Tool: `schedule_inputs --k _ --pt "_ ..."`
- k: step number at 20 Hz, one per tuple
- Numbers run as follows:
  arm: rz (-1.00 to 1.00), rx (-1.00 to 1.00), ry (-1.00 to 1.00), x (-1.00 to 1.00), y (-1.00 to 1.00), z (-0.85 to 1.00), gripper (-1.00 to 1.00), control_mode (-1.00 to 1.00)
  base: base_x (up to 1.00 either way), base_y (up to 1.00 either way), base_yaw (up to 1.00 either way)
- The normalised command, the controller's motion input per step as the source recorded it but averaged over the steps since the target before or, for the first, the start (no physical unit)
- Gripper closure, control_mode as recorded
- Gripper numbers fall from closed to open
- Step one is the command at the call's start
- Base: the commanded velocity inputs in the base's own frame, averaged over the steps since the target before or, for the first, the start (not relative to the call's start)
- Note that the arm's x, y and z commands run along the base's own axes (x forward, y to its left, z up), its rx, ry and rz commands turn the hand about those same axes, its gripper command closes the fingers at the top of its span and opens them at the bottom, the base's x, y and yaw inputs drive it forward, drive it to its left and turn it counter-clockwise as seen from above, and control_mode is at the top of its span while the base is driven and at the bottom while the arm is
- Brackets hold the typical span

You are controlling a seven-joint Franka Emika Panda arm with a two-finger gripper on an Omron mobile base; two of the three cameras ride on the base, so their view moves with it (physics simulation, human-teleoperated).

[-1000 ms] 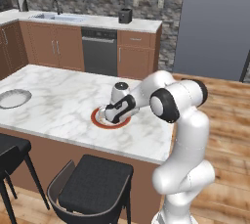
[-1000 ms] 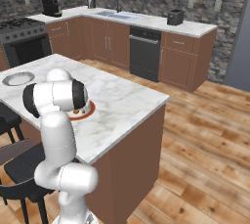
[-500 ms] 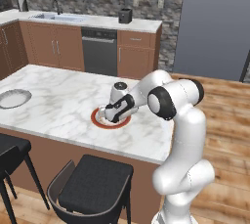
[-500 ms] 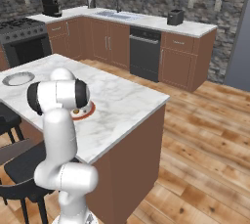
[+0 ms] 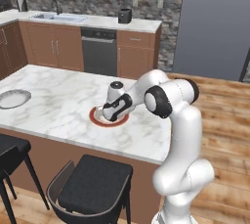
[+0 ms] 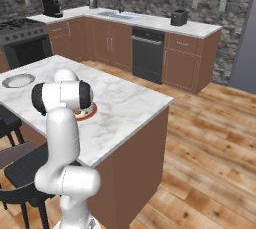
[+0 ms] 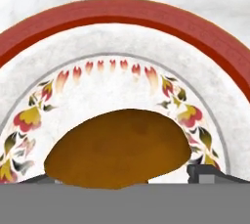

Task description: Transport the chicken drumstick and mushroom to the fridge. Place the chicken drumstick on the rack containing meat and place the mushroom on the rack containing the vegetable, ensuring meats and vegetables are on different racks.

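The tool sits low over the red-rimmed plate, apparently open astride the chicken drumstick; close squarely on its fat end.

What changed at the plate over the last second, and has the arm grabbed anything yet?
Little moved: the gripper stays low over the red-rimmed plate on the island counter, with at most a slight shift. In the hand view an orange-brown piece of food lies close between the fingertips; a grip cannot be confirmed. The base and counter stayed as they were.
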Motion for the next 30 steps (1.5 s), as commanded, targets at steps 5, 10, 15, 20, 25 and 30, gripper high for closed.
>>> schedule_inputs --k 5,10,15,20,25,30 --pt "0.0 0.0 0.0 0.12 0.27 -0.44 1.0 -1.0 0.0 0.0 0.0" --pt "0.0 0.0 0.0 0.0 0.32 -0.3 1.0 -1.0 0.0 0.0 0.0" --pt "0.0 0.01 -0.02 -0.3 0.26 -0.15 1.0 -1.0 0.0 0.0 0.0" --pt "0.0 0.0 -0.11 -0.92 0.04 0.16 1.0 -1.0 0.0 0.0 0.0" --pt "-0.02 -0.01 -0.09 -1.0 0.0 0.52 1.0 -1.0 0.0 0.0 0.0" --pt "-0.04 0.0 0.01 -1.0 -0.28 0.75 1.0 -1.0 0.0 0.0 0.0"
